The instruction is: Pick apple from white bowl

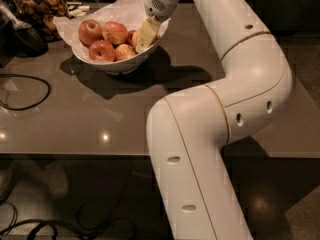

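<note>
The white bowl [117, 64], lined with crinkled white paper, stands at the far left of the grey table. It holds several orange-red apples. A large round apple [90, 31] lies at the left, another [114, 32] beside it, and two more [102, 50] at the front. My gripper [145, 35] reaches down from above into the right side of the bowl. Its yellowish tip is against the apples at the right rim, where one apple [132, 37] is partly hidden behind it.
My white arm [220, 109] bends over the table's right half and front edge. A black cable [30, 91] loops at the left. A jar of brown snacks [42, 4] and a dark object [20, 36] stand behind and left of the bowl.
</note>
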